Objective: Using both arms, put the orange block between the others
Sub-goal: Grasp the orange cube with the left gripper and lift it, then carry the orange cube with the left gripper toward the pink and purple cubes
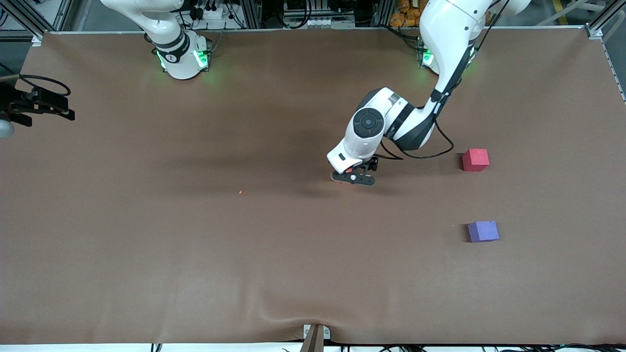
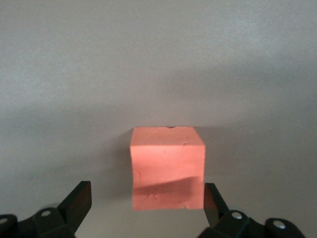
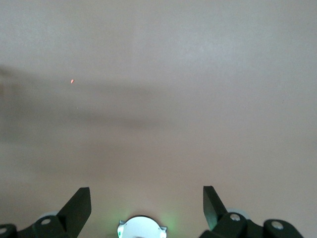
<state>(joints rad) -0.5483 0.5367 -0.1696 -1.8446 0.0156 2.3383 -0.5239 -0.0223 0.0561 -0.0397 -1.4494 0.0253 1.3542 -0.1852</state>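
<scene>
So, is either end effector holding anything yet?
Nothing is held. The left end effector stands open above the small orange foam cube; the right end effector is open, waiting.

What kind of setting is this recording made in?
Probably a robotics lab bench: a brown-covered table framed by aluminium rails, cables and equipment along its edge, and only foam cubes, such as the purple cube, as props.

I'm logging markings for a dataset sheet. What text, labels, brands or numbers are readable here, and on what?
None can be read.
Orange block, red cube and purple cube: plain faces.
Right arm's base: a small dark mark, too small to read.
</scene>
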